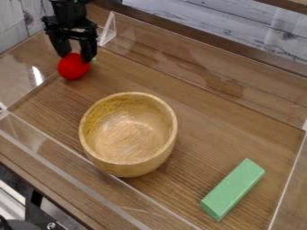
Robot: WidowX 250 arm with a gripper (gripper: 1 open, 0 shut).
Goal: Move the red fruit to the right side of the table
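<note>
This looks like a robotics lab set up for manipulation trials, not a home or kitchen. The brown wood-grain tabletop is fenced on its sides by low clear acrylic walls, forming a contained test pen. A black robot arm with a black claw hangs over the far left corner. The few things laid out are props (toy-like, not household goods): a small glossy red toy fruit, a round light wooden bowl and a green rectangular block. Behind the pen runs a pale whitewashed plank backdrop.
</note>
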